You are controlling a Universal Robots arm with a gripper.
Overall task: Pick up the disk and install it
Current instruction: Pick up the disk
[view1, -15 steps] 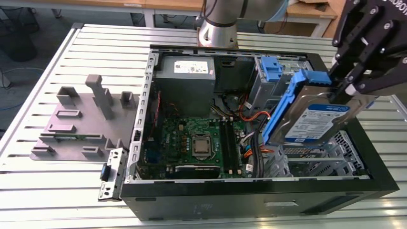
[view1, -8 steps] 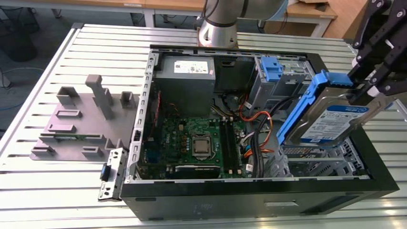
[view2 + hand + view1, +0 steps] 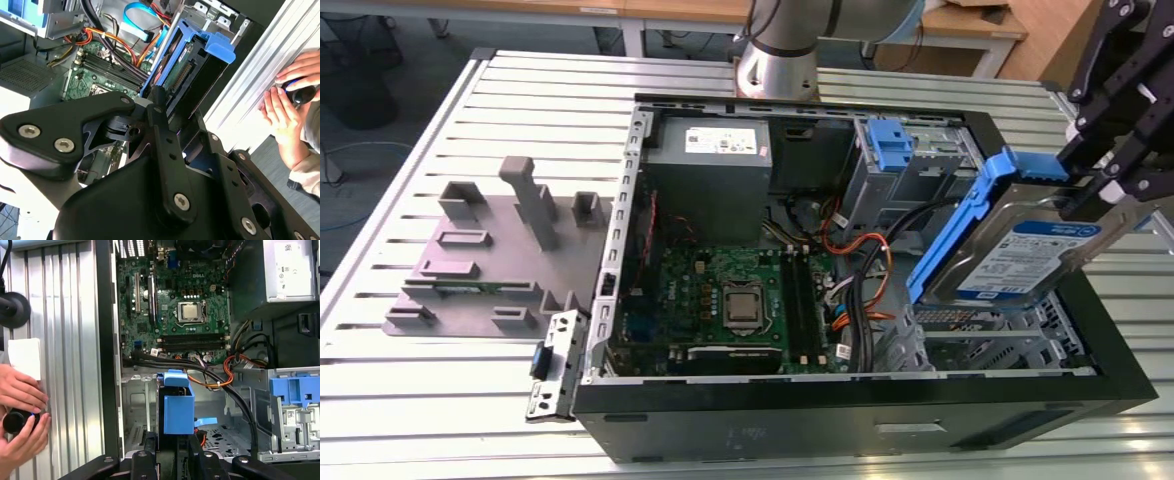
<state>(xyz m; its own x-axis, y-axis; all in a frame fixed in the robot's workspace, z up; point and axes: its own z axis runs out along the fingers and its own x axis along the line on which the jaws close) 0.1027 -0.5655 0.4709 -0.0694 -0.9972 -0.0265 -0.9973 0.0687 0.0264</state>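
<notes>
In the exterior view, the hand [image 3: 1097,198] is clamped on the disk [image 3: 1021,250]. The disk hangs tilted above the drive cage [image 3: 987,345], at the exterior view's right of the open computer case [image 3: 854,420].

In the second wrist view, loose cables [image 3: 107,42] lie near the disk's blue rail and could snag it.

In the first wrist view, the disk seems off-square over the cage, so we fear it could jam against a wall. A person [image 3: 22,390] waits at the bench [image 3: 65,340] edge.

Bench [image 3: 400,400]: ribbed silver metal slats, evenly lit. Behind it stand wooden-topped desks [image 3: 680,8] on pale legs. Grey floor [image 3: 414,40] at the exterior view's left.
</notes>
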